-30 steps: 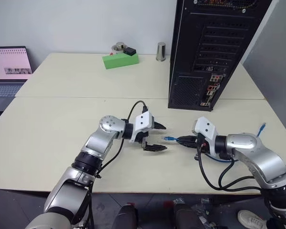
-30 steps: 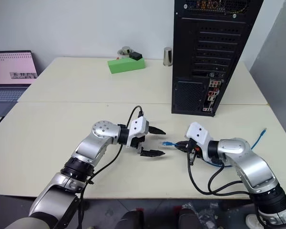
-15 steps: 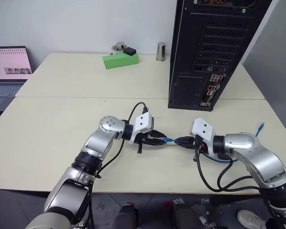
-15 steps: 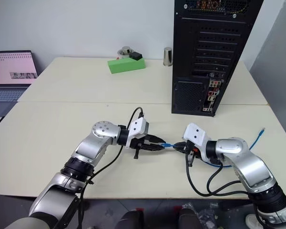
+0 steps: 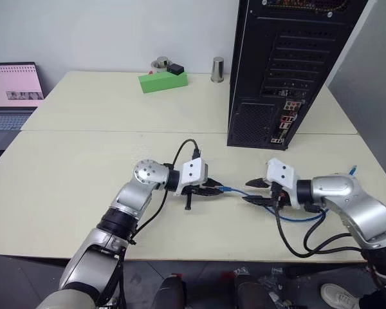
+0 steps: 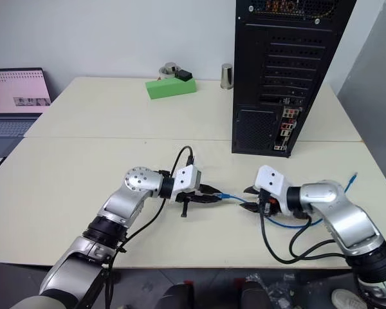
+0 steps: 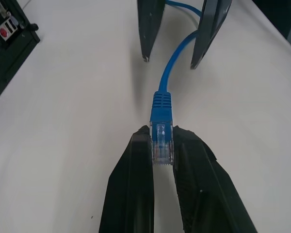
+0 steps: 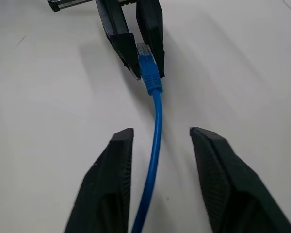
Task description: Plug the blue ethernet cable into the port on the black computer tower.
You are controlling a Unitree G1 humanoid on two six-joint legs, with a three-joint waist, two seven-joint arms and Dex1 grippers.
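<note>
Two pincers, one cable plug, mid-desk

Biggest thing first: the black computer tower (image 5: pixel 284 67) stands upright at the far right of the desk (image 5: pixel 83 154), ports facing me, well apart from my arms. Out front, the blue ethernet cable (image 5: pixel 296 217) trails across the desk under my right arm, its other end lying near the desk's right edge. My right pincer (image 5: pixel 255 192) is spread apart with the cord running between its fingers. My left pincer (image 7: pixel 161 141) is clamped on the cable's clear-blue plug.
</note>
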